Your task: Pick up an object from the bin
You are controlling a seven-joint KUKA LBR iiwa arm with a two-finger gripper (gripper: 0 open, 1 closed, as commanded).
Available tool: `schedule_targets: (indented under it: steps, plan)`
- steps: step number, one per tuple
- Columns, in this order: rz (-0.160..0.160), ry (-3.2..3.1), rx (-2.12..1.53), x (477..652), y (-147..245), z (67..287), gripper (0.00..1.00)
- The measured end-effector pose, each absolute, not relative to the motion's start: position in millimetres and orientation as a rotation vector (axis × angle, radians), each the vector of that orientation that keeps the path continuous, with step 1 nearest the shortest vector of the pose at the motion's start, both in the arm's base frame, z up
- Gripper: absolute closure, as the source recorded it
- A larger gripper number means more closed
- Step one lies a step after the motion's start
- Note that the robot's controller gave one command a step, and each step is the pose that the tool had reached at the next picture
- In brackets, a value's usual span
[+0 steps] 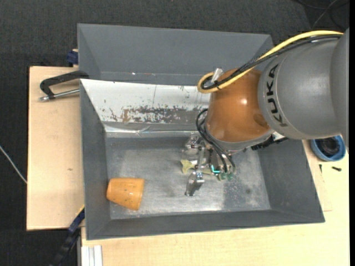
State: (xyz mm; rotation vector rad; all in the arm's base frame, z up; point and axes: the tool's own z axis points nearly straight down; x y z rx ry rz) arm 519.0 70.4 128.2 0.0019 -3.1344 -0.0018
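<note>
An orange cup-shaped thing (125, 193) lies on its side in the bin's front left corner. My gripper (195, 177) hangs over the middle of the bin floor, well to the right of the cup and apart from it. Its metal fingers point down toward the floor. A small pale yellowish piece (187, 165) sits by the fingers; whether it is held or just lying there is unclear.
The arm, with its orange cover and yellow cable, reaches in from the right and hides the bin's right rear part. The bare floor lies between the cup and the gripper.
</note>
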Motion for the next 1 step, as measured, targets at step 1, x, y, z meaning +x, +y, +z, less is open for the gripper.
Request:
schedule_targets:
  steps: [1]
  plan:
    - [-0.005,-3.137,-0.212,553.3,24.4,71.4,0.0]
